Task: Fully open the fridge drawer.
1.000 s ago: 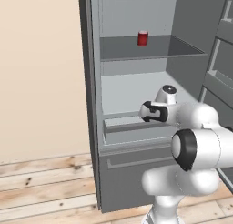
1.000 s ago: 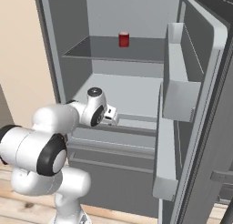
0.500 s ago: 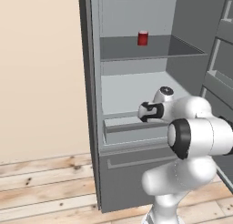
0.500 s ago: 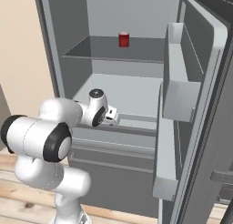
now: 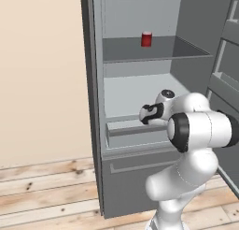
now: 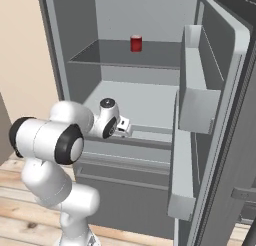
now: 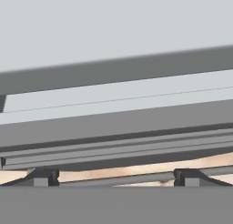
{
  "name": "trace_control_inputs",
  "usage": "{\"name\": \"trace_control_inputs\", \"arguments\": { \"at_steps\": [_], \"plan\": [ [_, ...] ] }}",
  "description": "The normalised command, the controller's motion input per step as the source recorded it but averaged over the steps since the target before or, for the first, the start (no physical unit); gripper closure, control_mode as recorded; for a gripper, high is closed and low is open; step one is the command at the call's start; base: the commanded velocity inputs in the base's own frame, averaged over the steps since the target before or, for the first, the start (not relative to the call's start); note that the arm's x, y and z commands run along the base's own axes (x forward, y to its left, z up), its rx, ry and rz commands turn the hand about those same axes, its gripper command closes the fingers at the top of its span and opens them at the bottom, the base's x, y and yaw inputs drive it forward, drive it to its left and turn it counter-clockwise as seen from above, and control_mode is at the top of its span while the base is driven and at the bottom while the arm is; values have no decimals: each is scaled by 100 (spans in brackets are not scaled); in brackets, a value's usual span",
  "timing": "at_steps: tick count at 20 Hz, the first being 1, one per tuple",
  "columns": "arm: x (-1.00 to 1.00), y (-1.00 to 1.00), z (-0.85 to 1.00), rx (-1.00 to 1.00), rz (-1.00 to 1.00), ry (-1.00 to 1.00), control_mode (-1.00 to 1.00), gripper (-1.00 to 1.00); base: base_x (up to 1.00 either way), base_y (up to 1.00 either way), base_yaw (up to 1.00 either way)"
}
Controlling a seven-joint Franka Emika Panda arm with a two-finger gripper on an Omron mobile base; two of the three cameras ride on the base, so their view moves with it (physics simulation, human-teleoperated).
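Fridge interior lies open; gripper (image 7: 116,184) is spread wide, empty, at the fridge drawer (image 5: 133,134), judged stiff, best hooked by its front groove

My gripper (image 5: 145,115) hangs outside the fridge (image 5: 95,131), in front of the fridge drawer (image 5: 135,134), which sits low in the compartment and reaches nearly from wall to wall. Below the drawer lies the front panel (image 5: 130,177) with its handle, and above the drawer, further back, the shelf (image 5: 126,51) carries a can (image 5: 146,39) near its rear. The fridge door (image 6: 220,140) stands swung out to the drawer's right, its bins (image 6: 192,95) facing the compartment.
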Motion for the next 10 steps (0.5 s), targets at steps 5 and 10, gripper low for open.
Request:
{"name": "trace_control_inputs", "arguments": {
  "at_steps": [5,10],
  "plan": [
    [11,2,-9,0,0,0,-100,-100,0,0,0],
    [6,0,-6,0,0,0,-100,-100,0,0,0]
  ]
}}
